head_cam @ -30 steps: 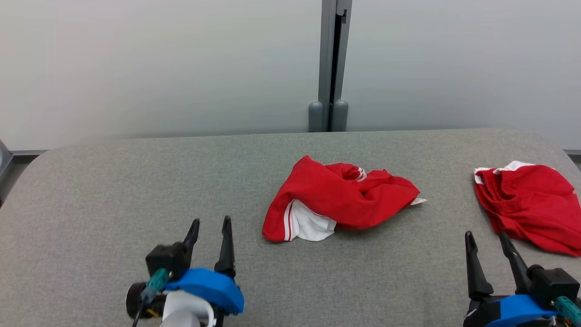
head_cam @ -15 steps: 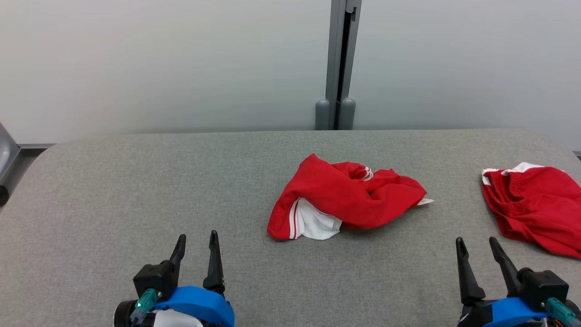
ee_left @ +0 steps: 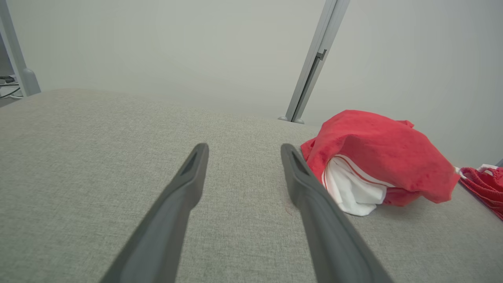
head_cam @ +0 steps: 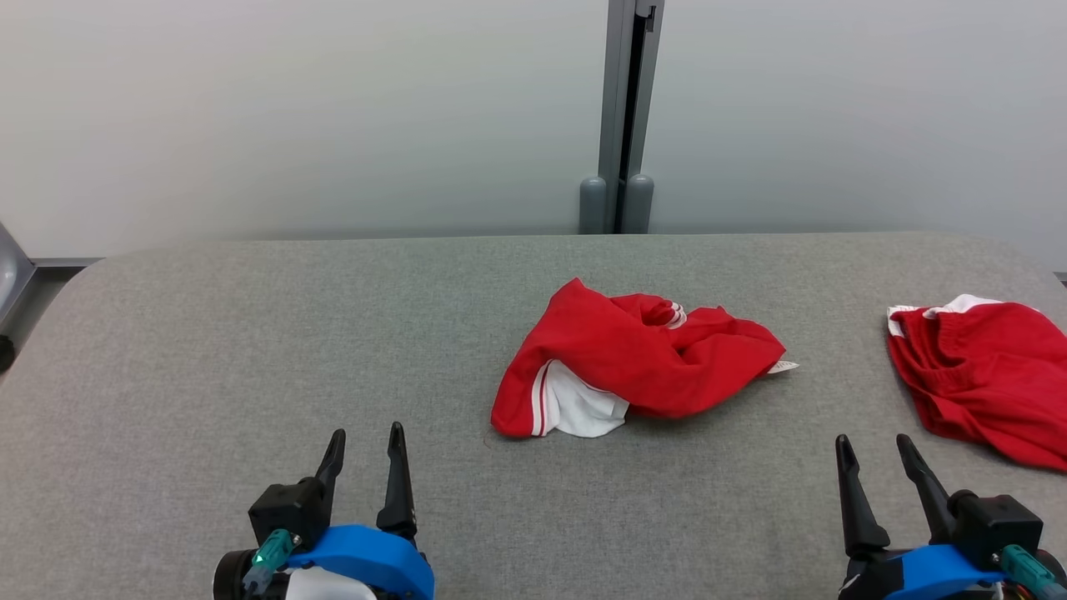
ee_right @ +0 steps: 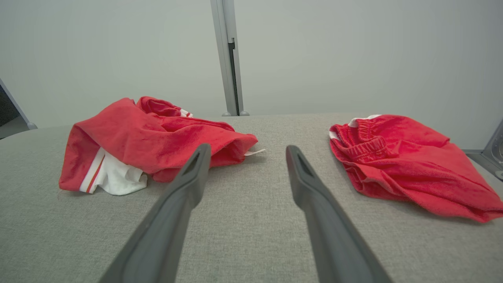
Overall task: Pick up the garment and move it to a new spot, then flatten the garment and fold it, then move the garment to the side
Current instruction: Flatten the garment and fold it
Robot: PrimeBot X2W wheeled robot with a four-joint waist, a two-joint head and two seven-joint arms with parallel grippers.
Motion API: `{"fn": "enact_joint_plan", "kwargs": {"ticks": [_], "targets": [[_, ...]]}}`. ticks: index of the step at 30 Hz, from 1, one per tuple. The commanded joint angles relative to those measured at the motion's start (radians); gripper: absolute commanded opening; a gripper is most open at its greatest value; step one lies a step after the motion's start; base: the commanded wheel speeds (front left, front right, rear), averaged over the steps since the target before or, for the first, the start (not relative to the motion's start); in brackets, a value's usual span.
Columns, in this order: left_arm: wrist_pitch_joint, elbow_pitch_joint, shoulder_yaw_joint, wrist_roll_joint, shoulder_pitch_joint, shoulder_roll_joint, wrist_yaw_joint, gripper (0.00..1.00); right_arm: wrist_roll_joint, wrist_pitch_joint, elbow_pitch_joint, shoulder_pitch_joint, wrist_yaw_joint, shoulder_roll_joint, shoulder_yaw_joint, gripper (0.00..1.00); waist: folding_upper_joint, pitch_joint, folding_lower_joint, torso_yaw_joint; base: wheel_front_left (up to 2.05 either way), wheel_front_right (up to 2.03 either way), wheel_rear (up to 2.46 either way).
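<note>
A crumpled red garment (head_cam: 642, 362) with a white, red-striped panel lies bunched near the middle of the grey table (head_cam: 250, 333); it also shows as the garment (ee_left: 377, 153) to the right of the left fingers and as the garment (ee_right: 157, 137) on the left of the right wrist view. My left gripper (head_cam: 367, 431) hovers open near the front edge, left of the garment and apart from it, seen close up as the left gripper (ee_left: 244, 146). My right gripper (head_cam: 872, 439) stands open at the front right, nothing between its fingers, as the right gripper (ee_right: 248, 146) shows.
A second red garment (head_cam: 984, 375) with a white-trimmed waistband lies at the table's right end, close to the right gripper; it also shows as the second garment (ee_right: 401, 157). A grey post (head_cam: 621, 117) stands behind the table's far edge against a pale wall. Bare table spreads to the left.
The head view has shifted slightly. My left gripper has drawn back toward the near edge, and the right one a little too. Both stayed open; the garments have not moved.
</note>
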State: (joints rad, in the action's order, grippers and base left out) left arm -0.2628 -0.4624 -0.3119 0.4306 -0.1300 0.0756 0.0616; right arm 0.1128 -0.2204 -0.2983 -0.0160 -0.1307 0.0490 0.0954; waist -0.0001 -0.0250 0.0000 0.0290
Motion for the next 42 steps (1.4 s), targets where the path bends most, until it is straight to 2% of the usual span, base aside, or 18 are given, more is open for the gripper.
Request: {"fn": "enact_joint_plan", "kwargs": {"ticks": [1, 7, 12, 18, 22, 29, 30, 31, 32, 33, 38, 42], "targets": [[-0.003, -0.001, -0.002, -0.005, -0.012, 0.0, -0.003, 1.0, 0.001, 0.0, -0.001, -0.008, 0.0, 0.003, 0.0, 1.0, 0.0001, 0.001, 0.0, 0.001, 0.0, 0.0, 0.0], [-0.003, -0.003, -0.003, -0.011, -0.018, -0.001, -0.004, 1.0, -0.036, 0.007, -0.005, -0.029, 0.0, 0.003, -0.024, 1.0, 0.0001, 0.015, 0.0, 0.012, 0.0, 0.0, 0.0], [-0.003, 0.006, -0.003, -0.016, -0.027, -0.003, -0.003, 1.0, -0.107, 0.033, -0.03, -0.078, 0.0, 0.003, -0.103, 1.0, 0.0001, 0.051, 0.0, 0.036, 0.0, 0.0, 0.0], [-0.003, 0.019, -0.004, -0.019, -0.052, -0.008, -0.006, 1.0, -0.189, 0.058, -0.145, -0.193, 0.0, 0.003, -0.177, 1.0, 0.0001, 0.115, 0.0, 0.084, 0.0, 0.0, 0.0], [-0.003, 0.026, 0.001, -0.025, -0.07, -0.011, -0.006, 1.0, -0.259, 0.05, -0.256, -0.273, 0.0, 0.008, -0.174, 1.0, 0.0001, 0.151, 0.0, 0.117, 0.0, 0.0, 0.0], [-0.003, 0.029, 0.012, -0.032, -0.083, -0.016, -0.009, 1.0, -0.365, -0.008, -0.42, -0.391, 0.0, 0.014, -0.094, 1.0, 0.0001, 0.182, 0.0, 0.153, 0.0, 0.0, 0.0], [-0.003, 0.028, 0.013, -0.033, -0.083, -0.017, -0.009, 1.0, -0.371, -0.015, -0.432, -0.401, 0.0, 0.013, -0.079, 0.56, 0.0001, 0.182, 0.0, 0.155, 0.0, 0.0, 0.0], [-0.003, 0.027, 0.015, -0.035, -0.083, -0.017, -0.01, 1.0, -0.378, -0.021, -0.443, -0.409, 0.0, 0.012, -0.066, 0.39, 0.0001, 0.182, 0.0, 0.156, 0.0, 0.0, 0.0], [-0.003, 0.026, 0.017, -0.037, -0.083, -0.018, -0.01, 1.0, -0.382, -0.026, -0.45, -0.415, 0.0, 0.01, -0.057, 0.14, 0.0001, 0.181, 0.0, 0.156, 0.0, 0.0, 0.0], [-0.003, 0.025, 0.02, -0.036, -0.081, -0.018, -0.009, 1.0, -0.384, -0.032, -0.454, -0.417, 0.0, 0.008, -0.048, 0.0, 0.0001, 0.178, 0.0, 0.155, 0.0, 0.0, 0.0], [-0.003, 0.02, 0.028, -0.043, -0.056, -0.02, -0.01, 1.0, -0.367, -0.045, -0.42, -0.399, 0.0, 0.003, -0.041, 0.0, 0.0001, 0.148, 0.0, 0.131, 0.0, 0.0, 0.0], [-0.003, 0.014, 0.026, -0.047, -0.037, -0.022, -0.015, 1.0, -0.314, -0.045, -0.318, -0.348, 0.0, 0.002, -0.089, 0.0, 0.0001, 0.115, 0.0, 0.102, 0.0, 0.0, 0.0]]}}
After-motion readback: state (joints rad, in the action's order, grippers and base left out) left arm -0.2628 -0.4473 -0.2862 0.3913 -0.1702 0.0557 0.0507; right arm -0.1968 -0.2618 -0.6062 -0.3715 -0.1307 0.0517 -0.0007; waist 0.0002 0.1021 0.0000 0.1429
